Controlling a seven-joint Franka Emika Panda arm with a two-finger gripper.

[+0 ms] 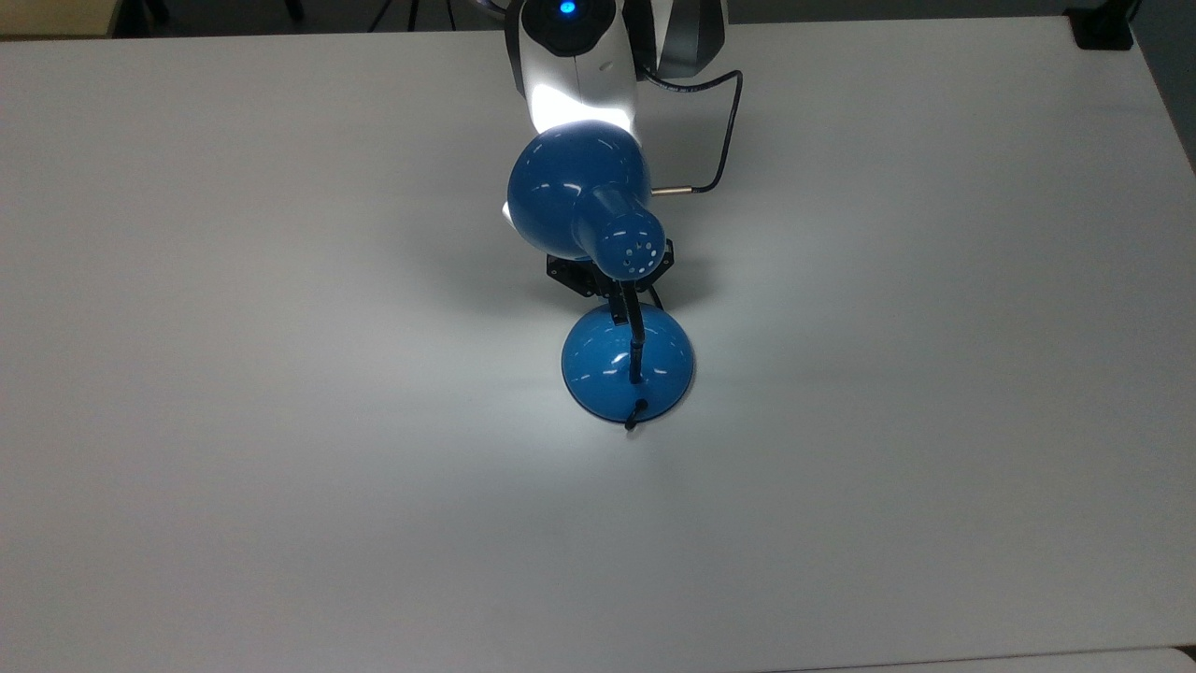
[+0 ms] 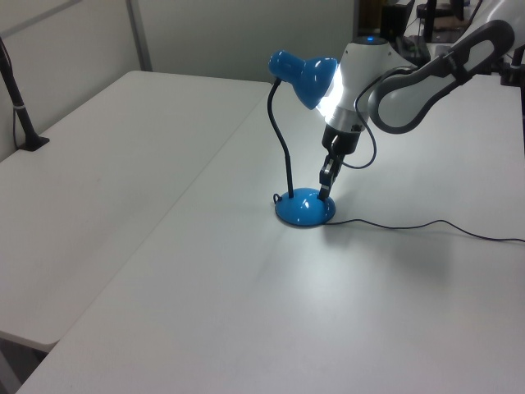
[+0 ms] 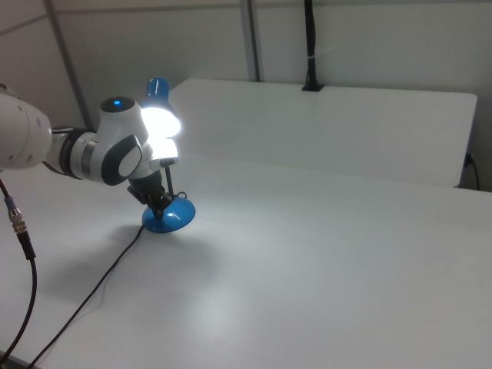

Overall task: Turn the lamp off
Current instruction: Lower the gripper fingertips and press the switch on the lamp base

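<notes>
Left view: glossy blue desk lamp (image 2: 304, 207) with bell shade, black flexible neck and domed base stands mid white bench (image 2: 246, 312), lit. White robot arm's gripper (image 2: 325, 187) points down, tip at the base's far-right top by the switch. The jaws are shut. Black cord (image 2: 426, 226) trails right.

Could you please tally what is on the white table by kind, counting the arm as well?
Glossy blue desk lamp with black neck, lit: 1
Black power cord trailing from its base: 1
White and grey robot arm: 1
Total: 3
</notes>
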